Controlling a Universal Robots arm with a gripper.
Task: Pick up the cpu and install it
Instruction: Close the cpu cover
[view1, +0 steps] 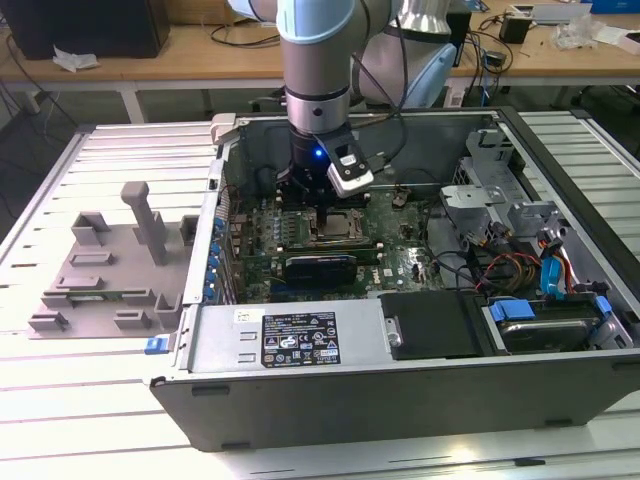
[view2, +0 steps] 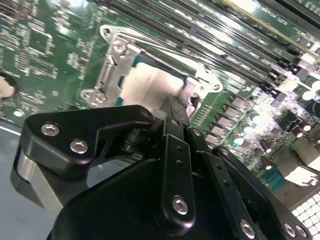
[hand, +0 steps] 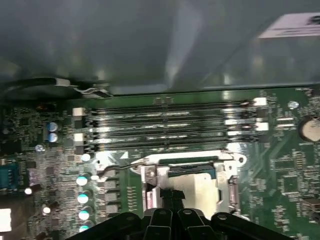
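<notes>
The cpu lies flat in the motherboard socket, its metal top glaring pale in both wrist views. In the exterior view it is a small grey square under the arm's tool. My gripper reaches straight down into the open computer case. Its dark fingers are drawn together and their tips rest on the cpu's top near one edge. The socket's silver metal frame stands around the chip, and its thin wire lever lies beside it.
Rows of memory slots run close beside the socket. The case's metal walls surround the board. Cables and a drive cage crowd the exterior view's right. A grey plastic tray sits outside the case on the left.
</notes>
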